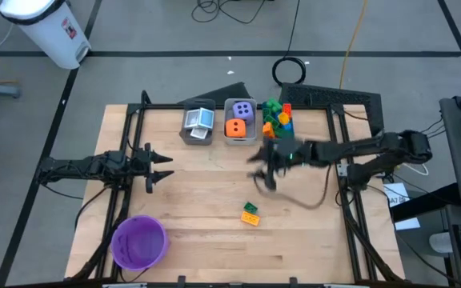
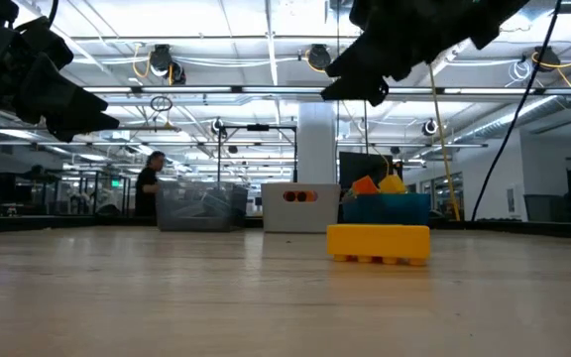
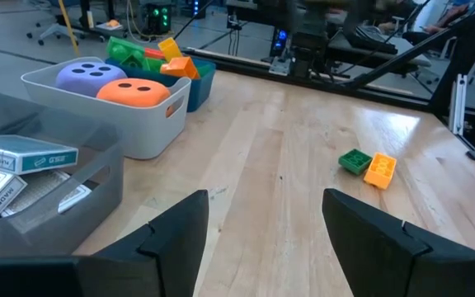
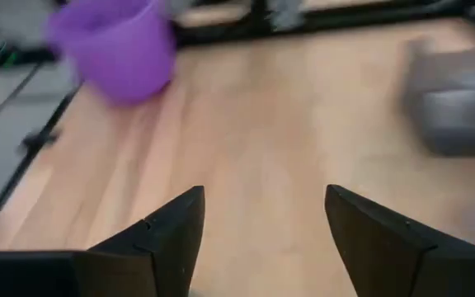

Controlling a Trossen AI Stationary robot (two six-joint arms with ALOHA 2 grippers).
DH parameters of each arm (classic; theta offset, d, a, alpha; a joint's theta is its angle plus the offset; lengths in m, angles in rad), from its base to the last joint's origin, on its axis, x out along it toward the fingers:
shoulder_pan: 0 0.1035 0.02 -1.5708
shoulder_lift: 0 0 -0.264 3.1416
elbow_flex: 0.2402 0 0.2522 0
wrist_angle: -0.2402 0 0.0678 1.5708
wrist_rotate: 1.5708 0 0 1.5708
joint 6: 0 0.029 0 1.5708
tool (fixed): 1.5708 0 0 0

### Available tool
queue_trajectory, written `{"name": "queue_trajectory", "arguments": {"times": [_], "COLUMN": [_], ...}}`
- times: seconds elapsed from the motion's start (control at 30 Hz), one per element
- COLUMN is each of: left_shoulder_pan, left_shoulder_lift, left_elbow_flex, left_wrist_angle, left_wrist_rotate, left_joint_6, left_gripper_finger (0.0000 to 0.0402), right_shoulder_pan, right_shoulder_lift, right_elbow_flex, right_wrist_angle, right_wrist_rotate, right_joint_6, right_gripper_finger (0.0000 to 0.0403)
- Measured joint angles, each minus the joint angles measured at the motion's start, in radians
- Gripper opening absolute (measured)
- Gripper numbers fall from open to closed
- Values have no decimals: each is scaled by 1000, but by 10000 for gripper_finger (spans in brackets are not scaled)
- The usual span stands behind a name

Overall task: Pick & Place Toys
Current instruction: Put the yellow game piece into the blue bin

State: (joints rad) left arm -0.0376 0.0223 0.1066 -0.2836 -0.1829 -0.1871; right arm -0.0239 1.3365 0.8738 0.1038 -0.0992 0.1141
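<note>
Nearest, at seven o'clock on the wooden table [image 1: 206, 200]: round purple plastic bowl [image 1: 139, 242], no toy visible inside.

Next, just off the table's middle toward five o'clock: two small plastic building bricks, touching side by side, one green [image 3: 354, 160], one orange-yellow [image 3: 379, 170]. Both flat on the wood, the yellow one studs down, free of any bin and of either gripper. Blocky, rigid, studded; the yellow one wider than tall in the low view. Probably easy to pinch across the short sides.

Farther, at nine o'clock: left gripper [image 3: 264, 195], hanging above the table, fingers apart, nothing between them. Looks like the waiting arm.

At about one o'clock from the middle: right gripper [image 4: 264, 190], raised above the wood between the loose bricks and the bins, fingers spread wide, carrying nothing. Blurred in the high view.

Farthest, at twelve o'clock, three rectangular bins in a row, touching or nearly so:
- grey translucent bin [image 3: 97, 190] with flat white-and-teal cards [image 3: 23, 155] inside;
- white bin [image 3: 151, 124] with a purple die [image 3: 91, 76] and an orange die [image 3: 134, 91], dark dots up;
- blue bin [image 3: 200, 78] heaped with multicoloured bricks [image 1: 277, 116], piled above the rim.

Judged from the layout: well along. Cards, dice and most bricks already sorted. Left to do: the green and orange-yellow pair, most likely bound for the blue bin. No other stray toy seen on the table.
</note>
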Motion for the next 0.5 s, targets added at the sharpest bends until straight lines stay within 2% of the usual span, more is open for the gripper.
{"name": "queue_trajectory", "arguments": {"times": [0.23,0.37,0.5], "left_shoulder_pan": [0,0,0], "left_shoulder_lift": [0,0,0], "left_elbow_flex": [0,0,0], "left_wrist_angle": [0,0,0], "left_wrist_rotate": [0,0,0], "left_joint_6": [0,0,0], "left_gripper_finger": [246,246,246], "right_shoulder_pan": [256,341,391], "right_shoulder_lift": [131,230,343], "right_elbow_flex": [0,-1,0], "right_wrist_angle": [9,59,157], "right_wrist_rotate": [123,162,247], "right_joint_6": [-2,-1,29], "right_gripper_finger": [249,244,240]}}
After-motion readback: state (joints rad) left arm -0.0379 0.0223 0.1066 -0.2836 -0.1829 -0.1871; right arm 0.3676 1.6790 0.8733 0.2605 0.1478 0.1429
